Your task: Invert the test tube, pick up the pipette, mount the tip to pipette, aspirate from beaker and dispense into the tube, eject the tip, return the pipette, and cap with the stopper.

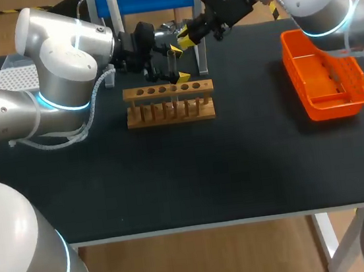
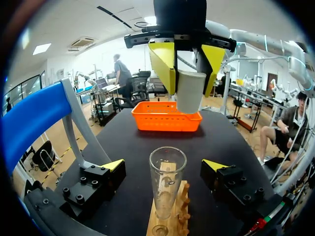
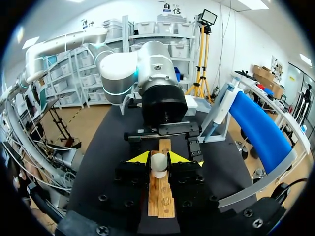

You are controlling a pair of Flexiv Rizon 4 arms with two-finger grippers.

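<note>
Stopper (image 3: 158,167) clamped in right end effector (image 3: 158,159), above test tube (image 2: 167,179) inside spread-apart left end effector (image 2: 164,165).

Scanning now, and nothing legible: the slotted wooden tube rack (image 1: 169,102), the clear glass test tube (image 2: 166,182), the orange plastic basket (image 1: 338,105) and the black table top (image 1: 174,177) show no readable lettering or numbers.

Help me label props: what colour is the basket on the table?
The basket is bright orange, clearest in the head view.
</note>
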